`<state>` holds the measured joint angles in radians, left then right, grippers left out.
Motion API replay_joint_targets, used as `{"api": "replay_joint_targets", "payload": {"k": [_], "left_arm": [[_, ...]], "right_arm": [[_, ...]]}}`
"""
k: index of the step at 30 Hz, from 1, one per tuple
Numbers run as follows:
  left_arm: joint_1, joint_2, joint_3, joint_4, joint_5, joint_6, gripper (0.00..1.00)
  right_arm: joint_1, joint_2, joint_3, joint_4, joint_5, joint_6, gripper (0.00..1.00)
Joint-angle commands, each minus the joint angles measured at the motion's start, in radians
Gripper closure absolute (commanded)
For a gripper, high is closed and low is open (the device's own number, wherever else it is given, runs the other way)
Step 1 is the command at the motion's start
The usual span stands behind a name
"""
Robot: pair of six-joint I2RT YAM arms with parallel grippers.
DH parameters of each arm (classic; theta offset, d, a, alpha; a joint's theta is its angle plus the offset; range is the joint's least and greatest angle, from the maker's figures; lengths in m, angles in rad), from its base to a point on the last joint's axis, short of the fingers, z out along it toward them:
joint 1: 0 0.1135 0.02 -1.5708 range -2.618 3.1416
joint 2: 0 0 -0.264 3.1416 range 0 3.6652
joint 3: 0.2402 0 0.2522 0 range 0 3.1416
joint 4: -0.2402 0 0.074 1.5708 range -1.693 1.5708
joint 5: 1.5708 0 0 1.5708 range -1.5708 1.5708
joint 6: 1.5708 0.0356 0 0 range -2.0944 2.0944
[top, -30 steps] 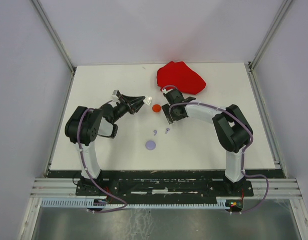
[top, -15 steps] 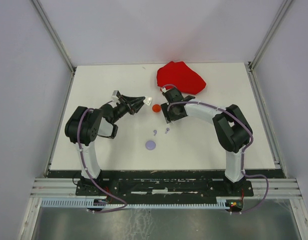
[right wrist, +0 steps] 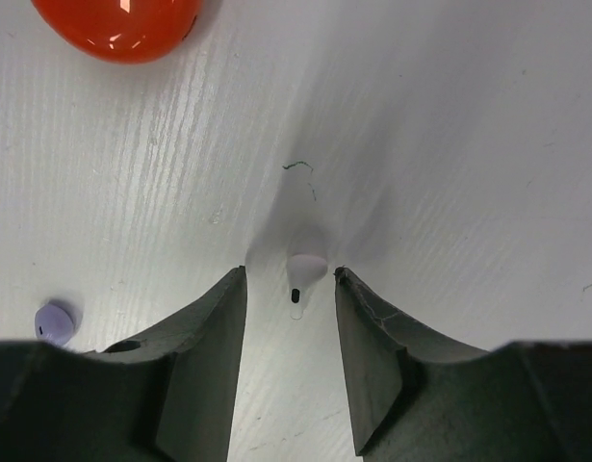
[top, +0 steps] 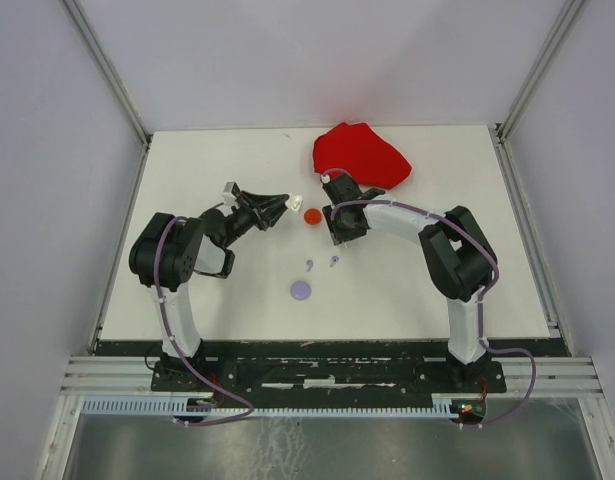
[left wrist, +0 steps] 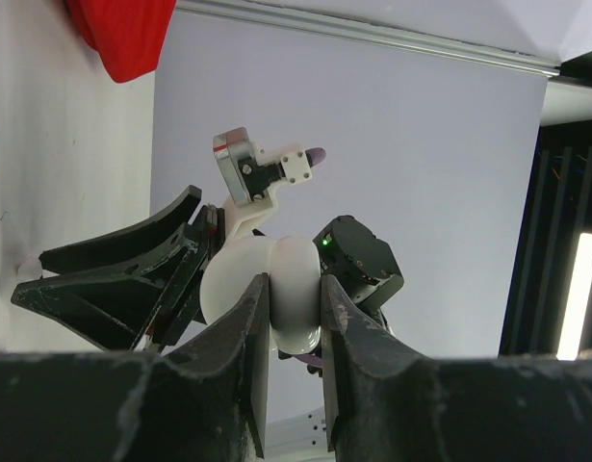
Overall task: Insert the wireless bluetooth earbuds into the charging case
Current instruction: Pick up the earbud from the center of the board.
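Note:
My left gripper [top: 280,205] is shut on a white charging case [top: 297,198] and holds it above the table. In the left wrist view the case [left wrist: 294,298] sits pinched between the fingers of that gripper [left wrist: 296,318]. My right gripper [right wrist: 291,279] is open and low over the table, with a white earbud [right wrist: 306,265] lying between its fingertips, untouched. In the top view this gripper [top: 336,228] hides most of the white earbud. Two lilac earbuds [top: 309,264] [top: 333,261] lie nearer the arms; one also shows in the right wrist view [right wrist: 53,320].
A round red case [top: 312,215] lies between the two grippers and also shows in the right wrist view [right wrist: 122,24]. A lilac round case [top: 301,290] lies toward the front. A red cloth [top: 359,155] lies at the back, behind the right gripper.
My right gripper has shifted a little to the left, toward the red case. The left gripper and the white case have not moved.

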<state>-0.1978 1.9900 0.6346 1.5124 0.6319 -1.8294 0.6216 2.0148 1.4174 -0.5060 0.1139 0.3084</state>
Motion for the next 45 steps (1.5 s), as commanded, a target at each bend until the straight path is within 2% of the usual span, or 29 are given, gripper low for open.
{"api": "replay_joint_targets", "payload": {"k": [1, 21, 45], "left_arm": [[0.006, 0.000, -0.002, 0.150, 0.017, -0.052, 0.97], [0.005, -0.003, -0.002, 0.150, 0.014, -0.052, 0.97], [0.005, -0.001, 0.013, 0.143, 0.019, -0.053, 0.97]], "right_arm": [[0.003, 0.015, 0.049, -0.016, 0.014, 0.015, 0.51], [-0.014, 0.028, 0.055, -0.020, 0.009, 0.025, 0.59], [-0.021, 0.020, 0.089, -0.041, 0.008, 0.007, 0.80]]}}
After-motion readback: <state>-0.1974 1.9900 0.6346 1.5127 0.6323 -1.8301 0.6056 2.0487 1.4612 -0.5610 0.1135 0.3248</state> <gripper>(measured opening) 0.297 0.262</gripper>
